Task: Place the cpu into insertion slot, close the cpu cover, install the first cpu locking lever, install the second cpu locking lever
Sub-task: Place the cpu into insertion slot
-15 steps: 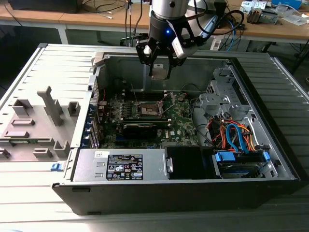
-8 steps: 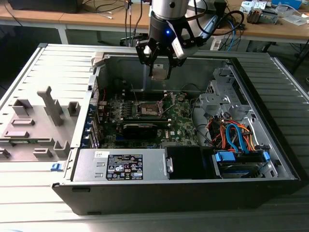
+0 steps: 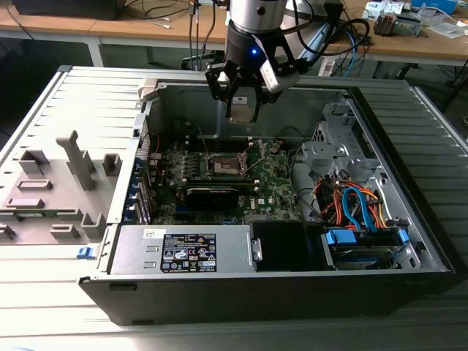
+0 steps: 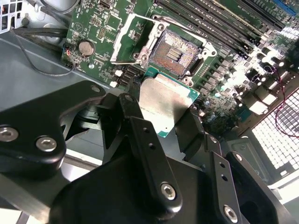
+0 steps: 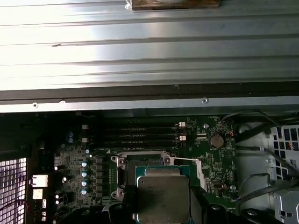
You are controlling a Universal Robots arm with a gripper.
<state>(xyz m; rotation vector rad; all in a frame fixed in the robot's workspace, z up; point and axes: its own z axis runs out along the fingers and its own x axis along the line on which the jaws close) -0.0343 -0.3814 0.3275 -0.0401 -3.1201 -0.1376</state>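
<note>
While we are hanging over the open case [image 3: 292,292], we are looking down on the green board [image 3: 276,184] lying flat on its floor, with the gripper [image 3: 241,110] poised above it. On that board the slot [image 4: 176,55] is sitting bare, its dark field of contacts showing, and the cover [image 4: 122,35] is standing swung up off it along one side, so nothing is blocking the way in. We are carrying the cpu [image 4: 164,95] clear of the board, metal top toward the wrist cameras, and in both wrist views it is overlapping one edge of the slot rather than lying in it. The jaws are clamped on the cpu, the fingers [image 4: 145,140] pressing on two opposite edges and leaving the top and the other two edges free. We are judging this chip to be very light, thin and stiff, so it is needing little squeeze; its smooth metal sides are probably slippery, and a tilted grip is likely letting it pivot. The underside and the slot's fine contacts are looking like the fragile parts, so we are reckoning the edges to be the only safe place for taking hold, with the chip kept level.
</note>
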